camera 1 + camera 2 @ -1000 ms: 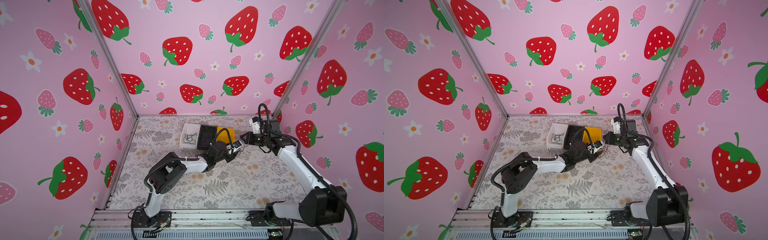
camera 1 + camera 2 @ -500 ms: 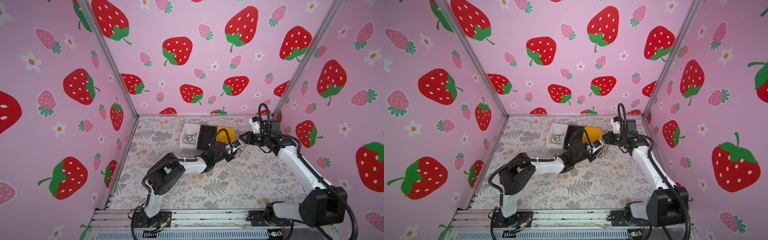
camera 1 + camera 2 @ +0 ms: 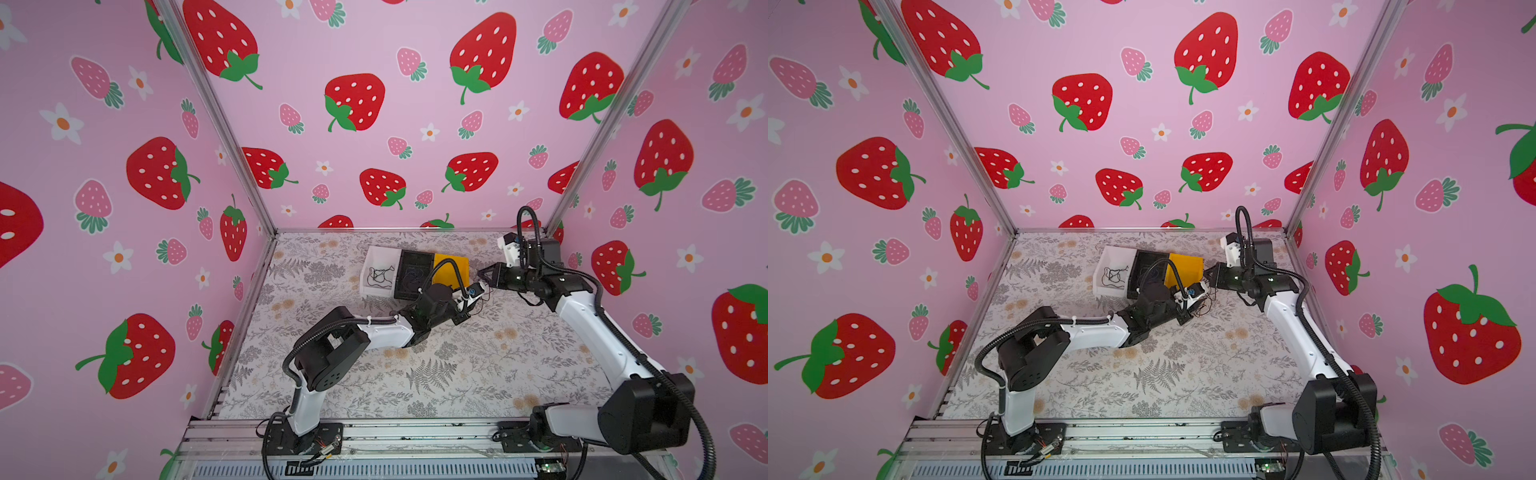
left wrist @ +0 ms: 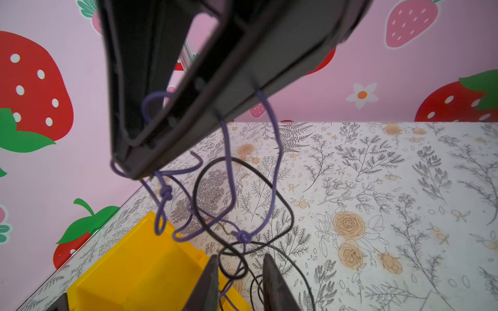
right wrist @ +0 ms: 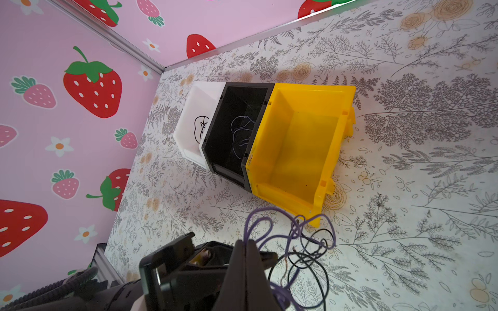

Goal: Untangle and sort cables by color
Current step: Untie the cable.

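No text, label or number can be read anywhere.

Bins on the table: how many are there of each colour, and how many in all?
White bin: 1
Black bin: 1
Yellow bin: 1
Total: 3

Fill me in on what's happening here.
Two arms are working a cable tangle beside three bins. The right gripper is shut on the purple cable, holding it up, with a black cable looped through it. The left gripper stands open around the hanging strands. The white bin holds another black cable, the black bin a purple one; the yellow bin is empty.
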Controlling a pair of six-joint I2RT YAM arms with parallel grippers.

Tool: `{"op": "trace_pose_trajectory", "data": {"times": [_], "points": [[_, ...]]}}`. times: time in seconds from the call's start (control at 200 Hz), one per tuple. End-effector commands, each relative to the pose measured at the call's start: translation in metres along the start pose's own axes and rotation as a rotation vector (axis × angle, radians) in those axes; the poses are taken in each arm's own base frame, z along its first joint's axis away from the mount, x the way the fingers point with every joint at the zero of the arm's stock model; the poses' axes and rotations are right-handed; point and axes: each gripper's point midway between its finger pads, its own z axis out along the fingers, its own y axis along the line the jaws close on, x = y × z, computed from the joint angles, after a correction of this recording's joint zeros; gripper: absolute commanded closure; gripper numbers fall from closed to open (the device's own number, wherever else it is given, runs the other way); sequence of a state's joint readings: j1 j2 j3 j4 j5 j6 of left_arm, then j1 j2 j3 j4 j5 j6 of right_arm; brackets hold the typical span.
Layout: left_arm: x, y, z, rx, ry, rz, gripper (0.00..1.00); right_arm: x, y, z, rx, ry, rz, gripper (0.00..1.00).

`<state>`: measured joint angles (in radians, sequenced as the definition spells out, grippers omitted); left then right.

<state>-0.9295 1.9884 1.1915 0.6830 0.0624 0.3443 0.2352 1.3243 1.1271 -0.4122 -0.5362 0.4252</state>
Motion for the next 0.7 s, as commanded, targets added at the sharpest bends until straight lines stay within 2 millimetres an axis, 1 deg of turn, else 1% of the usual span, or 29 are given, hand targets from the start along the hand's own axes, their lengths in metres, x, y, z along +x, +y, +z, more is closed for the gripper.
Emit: {"op": "trace_pose_trajectory", "data": {"times": [0.0, 0.1, 0.175, 0.24, 0.31, 0.32, 0.33, 0.345, 0.415, 0.5, 0.54, 0.57, 0.58, 0.66, 0.695], "points": [[-0.019, 0.005, 0.006, -0.021, -0.051, 0.026, 0.69, -0.012, 0.012, -0.01, -0.029, -0.034, -0.021, 0.96], [-0.02, 0.006, 0.008, -0.026, -0.056, 0.028, 0.68, -0.01, 0.011, -0.009, -0.03, -0.027, -0.019, 0.96], [-0.023, 0.008, 0.009, -0.035, -0.067, 0.023, 0.7, -0.01, 0.011, -0.007, -0.031, -0.027, -0.017, 0.96], [-0.027, 0.009, 0.007, -0.037, -0.08, 0.024, 0.78, -0.009, 0.01, -0.006, -0.03, -0.026, -0.015, 0.96], [-0.03, 0.01, 0.005, -0.038, -0.089, 0.031, 0.92, -0.008, 0.008, -0.005, -0.025, -0.023, -0.014, 0.96], [-0.031, 0.009, 0.004, -0.038, -0.09, 0.033, 0.93, -0.008, 0.008, -0.005, -0.025, -0.024, -0.015, 0.97], [-0.031, 0.009, 0.004, -0.037, -0.091, 0.034, 0.97, -0.008, 0.007, -0.005, -0.023, -0.025, -0.015, 0.96], [-0.031, 0.008, 0.003, -0.034, -0.092, 0.036, 1.0, -0.008, 0.006, -0.005, -0.019, -0.025, -0.014, 0.96], [-0.033, 0.005, -0.003, -0.013, -0.091, 0.054, 1.0, -0.009, 0.001, -0.005, -0.003, -0.035, -0.009, 0.97], [-0.029, -0.002, -0.014, 0.028, -0.068, 0.086, 1.0, -0.014, -0.01, -0.009, 0.011, -0.068, 0.012, 0.99], [-0.027, -0.003, -0.022, 0.038, -0.057, 0.102, 1.0, -0.017, -0.017, -0.01, 0.019, -0.085, 0.027, 0.99], [-0.026, -0.004, -0.029, 0.045, -0.05, 0.11, 1.0, -0.015, -0.023, -0.01, 0.03, -0.085, 0.048, 0.99], [-0.026, -0.004, -0.031, 0.047, -0.047, 0.112, 1.0, -0.019, -0.024, -0.011, 0.027, -0.101, 0.042, 0.99], [-0.02, 0.005, -0.051, 0.043, -0.015, 0.106, 1.0, -0.024, -0.04, -0.013, 0.047, -0.135, 0.069, 0.99], [-0.019, 0.004, -0.06, 0.067, -0.012, 0.1, 1.0, -0.024, -0.046, -0.013, 0.053, -0.141, 0.078, 0.99]]}}
